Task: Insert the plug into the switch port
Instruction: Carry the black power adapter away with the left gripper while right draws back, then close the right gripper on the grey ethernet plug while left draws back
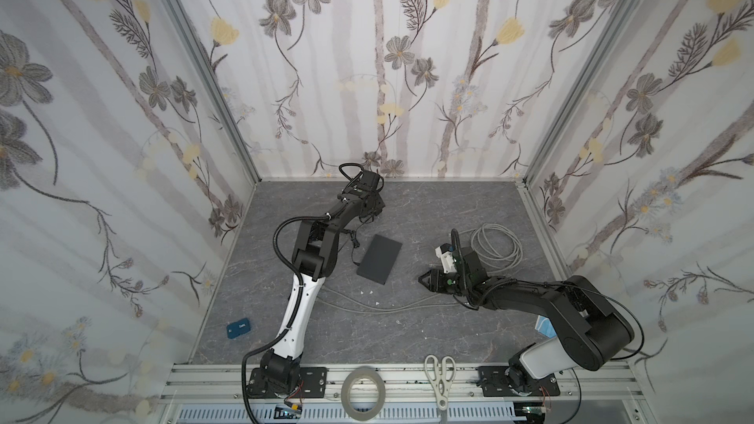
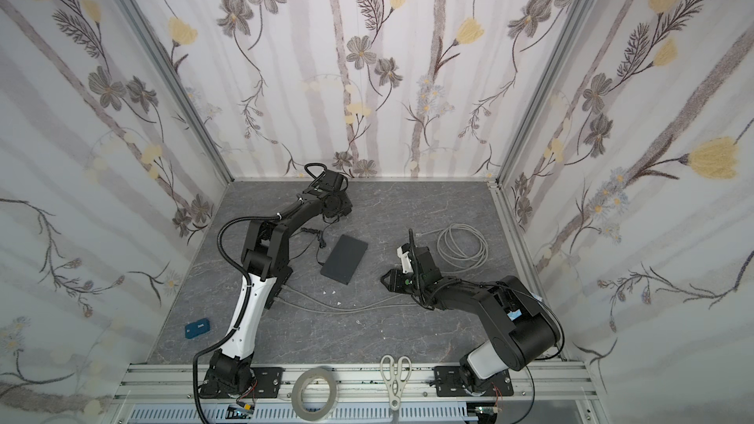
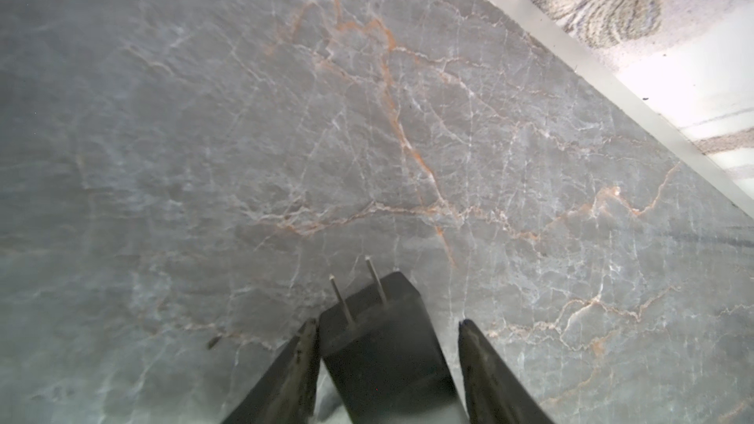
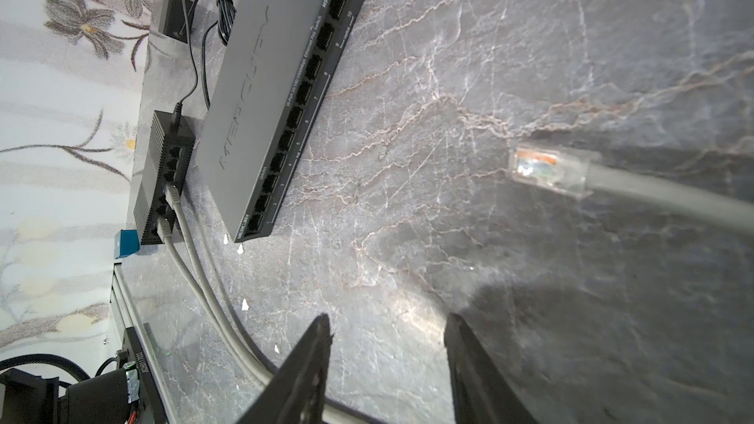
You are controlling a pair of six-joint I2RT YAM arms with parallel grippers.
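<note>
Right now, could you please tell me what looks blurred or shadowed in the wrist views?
Left wrist view: the black two-pronged power adapter is soft. Right wrist view: the clear plastic plug on the grey cable is blurred, amid dark shadow.

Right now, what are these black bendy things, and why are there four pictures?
They are two robot arms standing at a grey table. Two pictures look down from above; two come from cameras on the arms' wrists. On the table lie a dark network switch and a coiled grey cable. The right pincer is open and empty, with a clear plug ahead of it. A black power adapter sits inside the left pincer; whether it is squeezed, I cannot tell.
</note>
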